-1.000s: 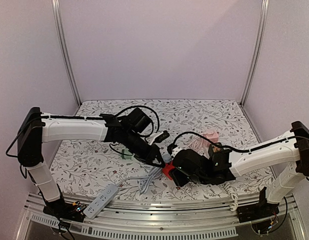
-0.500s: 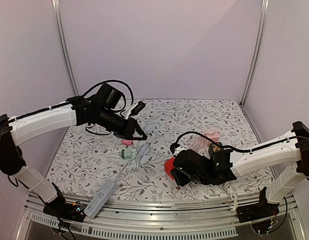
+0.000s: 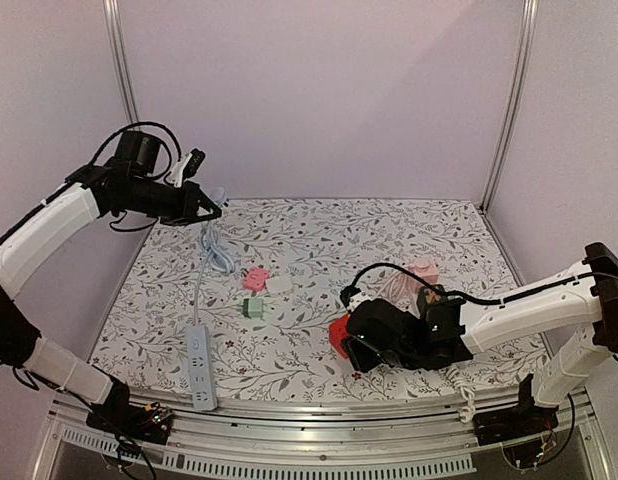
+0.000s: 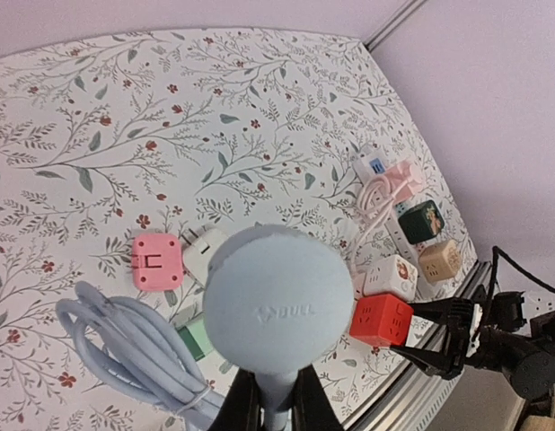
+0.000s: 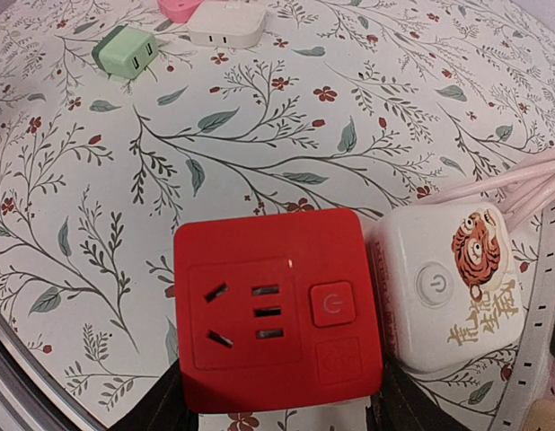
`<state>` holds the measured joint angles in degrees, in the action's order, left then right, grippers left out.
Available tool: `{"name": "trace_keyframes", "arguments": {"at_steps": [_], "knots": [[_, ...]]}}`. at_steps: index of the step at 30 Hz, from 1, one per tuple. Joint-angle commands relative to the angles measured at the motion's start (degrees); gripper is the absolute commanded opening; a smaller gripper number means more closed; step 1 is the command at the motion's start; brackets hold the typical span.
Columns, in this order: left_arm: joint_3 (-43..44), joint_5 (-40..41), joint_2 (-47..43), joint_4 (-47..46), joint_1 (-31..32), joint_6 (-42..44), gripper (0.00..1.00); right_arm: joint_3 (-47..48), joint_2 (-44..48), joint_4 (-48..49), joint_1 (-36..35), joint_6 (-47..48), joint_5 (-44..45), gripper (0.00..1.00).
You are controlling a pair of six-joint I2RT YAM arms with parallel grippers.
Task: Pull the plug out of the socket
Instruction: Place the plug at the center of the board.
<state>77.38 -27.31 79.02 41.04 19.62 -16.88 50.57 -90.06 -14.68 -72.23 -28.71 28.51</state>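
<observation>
Far left, raised, left hand (image 3: 209,206): pressed together on the neck of the plug, held in the air over the tabletop's back left corner.
Plug (image 4: 277,301): pale blue, round smooth back stamped BULL; out of any socket, well apart from the red socket cube.
Cable (image 3: 211,250): pale blue, hanging from the plug down to the tabletop, part of it bundled in loops.
Power strip (image 3: 199,365): white, lying near the front left edge.
Small adapters: pink adapter (image 3: 256,279) touching a white adapter (image 3: 280,285), with a green adapter (image 3: 254,309) just in front.
Red socket cube (image 5: 277,319): square, its face showing socket slots and a square button.
Right hand (image 3: 351,348): low on the tabletop, fingers (image 5: 161,406) against both sides of the red socket cube, pinching it.
White cube (image 5: 444,287): tiger picture, touching the red cube's right side.
Tabletop (image 3: 409,225): white cloth printed with leafy sprigs and small red flowers.
Room: plain lilac walls, metal uprights (image 3: 126,100) at the back corners.
</observation>
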Motion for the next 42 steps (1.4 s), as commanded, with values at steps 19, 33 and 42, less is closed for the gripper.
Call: {"name": "trace_keyframes", "arguments": {"at_steps": [19,33,42], "knots": [[18.22,5.09,17.14,-5.87,-11.35,7.49,0.00,0.24,0.59,-1.30,0.13,-1.29,3.55,0.16],[11.71,9.69,23.89,-11.16,-11.23,8.73,0.00,0.41,0.41,-1.58,0.08,-1.61,3.66,0.16],[9.75,12.52,27.40,-12.24,-11.18,9.91,0.12,0.26,0.35,-1.67,0.07,-2.14,3.64,0.16]]}}
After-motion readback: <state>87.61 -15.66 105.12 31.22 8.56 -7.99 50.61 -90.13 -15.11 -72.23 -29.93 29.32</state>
